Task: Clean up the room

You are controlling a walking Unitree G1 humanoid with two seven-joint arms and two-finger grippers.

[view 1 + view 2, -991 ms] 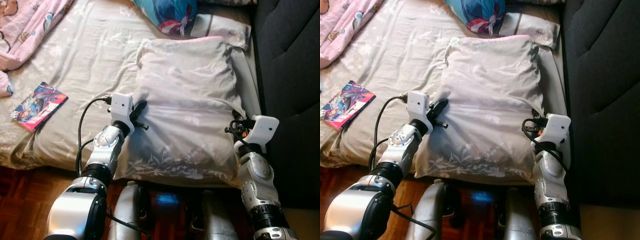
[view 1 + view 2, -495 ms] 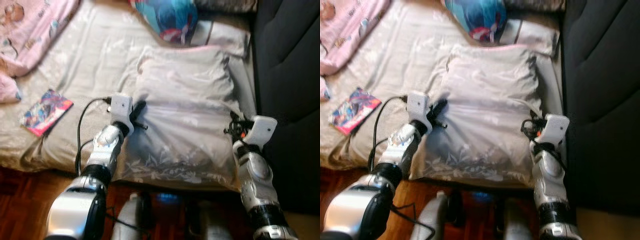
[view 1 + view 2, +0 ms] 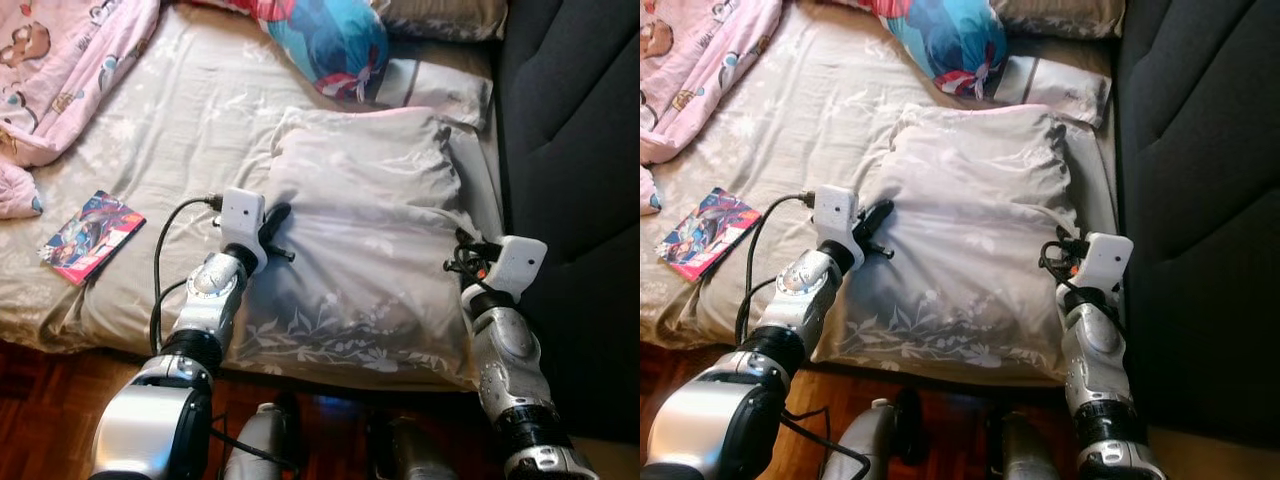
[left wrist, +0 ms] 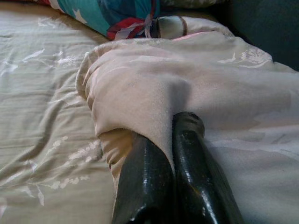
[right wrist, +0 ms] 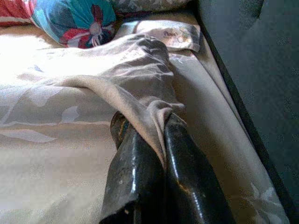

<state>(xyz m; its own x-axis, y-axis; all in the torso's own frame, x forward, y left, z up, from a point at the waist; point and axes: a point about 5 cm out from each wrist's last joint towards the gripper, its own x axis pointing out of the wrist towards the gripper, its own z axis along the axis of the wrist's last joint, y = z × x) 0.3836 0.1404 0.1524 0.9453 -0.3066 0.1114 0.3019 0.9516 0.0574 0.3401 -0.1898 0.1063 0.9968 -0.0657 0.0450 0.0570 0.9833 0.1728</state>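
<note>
Two grippers hold one pillow (image 3: 365,250), which lies on the bed (image 3: 170,130) beside the dark headboard (image 3: 570,150). The left gripper (image 4: 168,140) has its fingers (image 4: 189,135) clamped on a fold of the pillowcase at the edge away from the headboard; the right gripper (image 5: 149,135) pinches the cloth at the edge next to the headboard, fingers (image 5: 180,154) closed on it. Both grips take fabric only, so a lift likely calls for raising both arms evenly, keeping the cloth taut between them so neither fold slips free. Beyond the pillow lie a blue patterned cushion (image 3: 330,40) and a small grey pillow (image 3: 435,85). Farther from the headboard a comic book (image 3: 90,235) rests on the sheet near a pink blanket (image 3: 60,70).
</note>
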